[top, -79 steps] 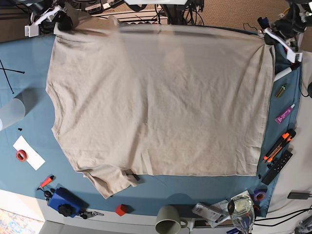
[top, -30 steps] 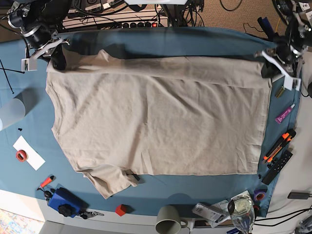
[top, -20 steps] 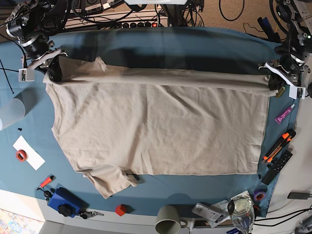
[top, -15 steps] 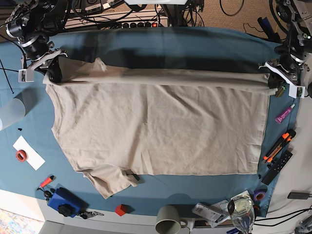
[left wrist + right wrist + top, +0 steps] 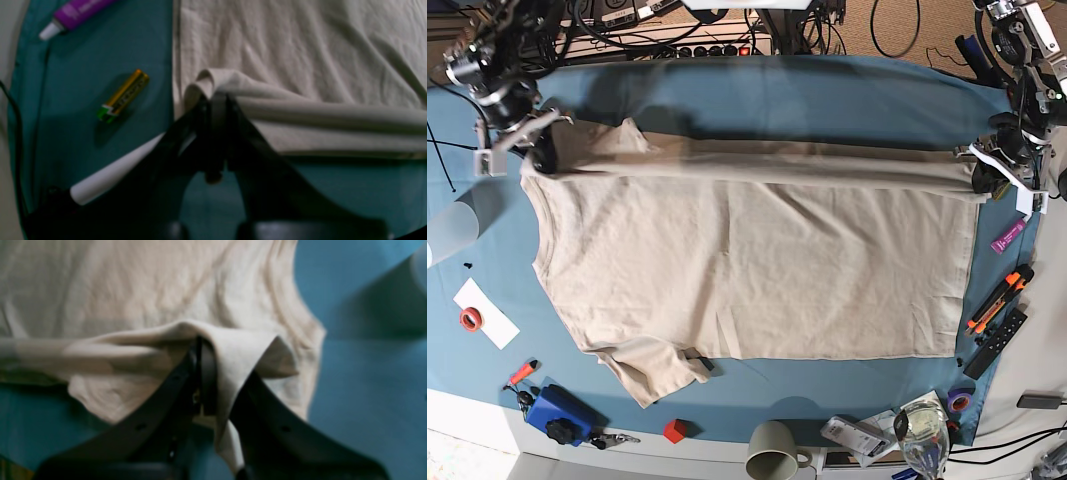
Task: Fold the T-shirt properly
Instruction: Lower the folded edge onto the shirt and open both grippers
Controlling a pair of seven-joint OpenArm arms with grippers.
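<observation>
T-shirt pinched at both far corners, its far edge raised

The T-shirt [image 5: 747, 260] lies spread on the blue-clothed table [image 5: 807, 90], its far edge lifted into a taut fold. The left hand [image 5: 215, 100] is clamped on one end of that fold, the right hand [image 5: 205, 346] on the other. A battery [image 5: 122, 95] and purple tube [image 5: 75, 13] lie beside the left hand.

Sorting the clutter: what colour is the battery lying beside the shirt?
Gold with a green end, the battery shows best in the left wrist view.
</observation>
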